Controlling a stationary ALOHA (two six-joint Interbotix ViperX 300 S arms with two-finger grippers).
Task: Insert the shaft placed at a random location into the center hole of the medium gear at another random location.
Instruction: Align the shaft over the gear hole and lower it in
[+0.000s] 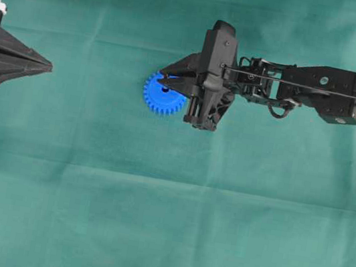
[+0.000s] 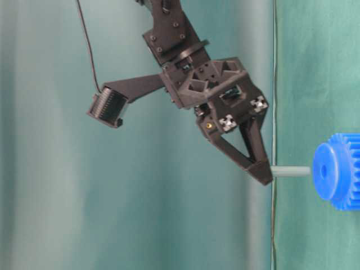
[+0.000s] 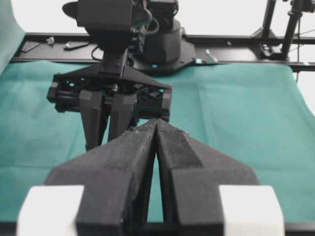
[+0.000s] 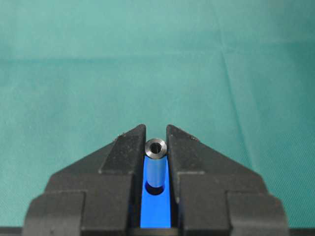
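Right fingers (image 4: 123,152) pinch the shaft (image 4: 156,164) between their tips, its far end still just short of the center hole (image 4: 156,189) of the medium gear (image 1: 164,95) directly past them. Left fingers (image 3: 133,147), well away across the green-covered bench (image 1: 163,226), are pressed together with nothing between them.

Your overhead camera looked straight down on the medium gear (image 1: 164,94) from afar. The table-level one sat close, its picture turned sideways, gear (image 2: 339,170) at the right edge. Your right wrist camera peered down onto it (image 4: 155,206), very near. Left wrist view faced it from farther off, gear hidden.
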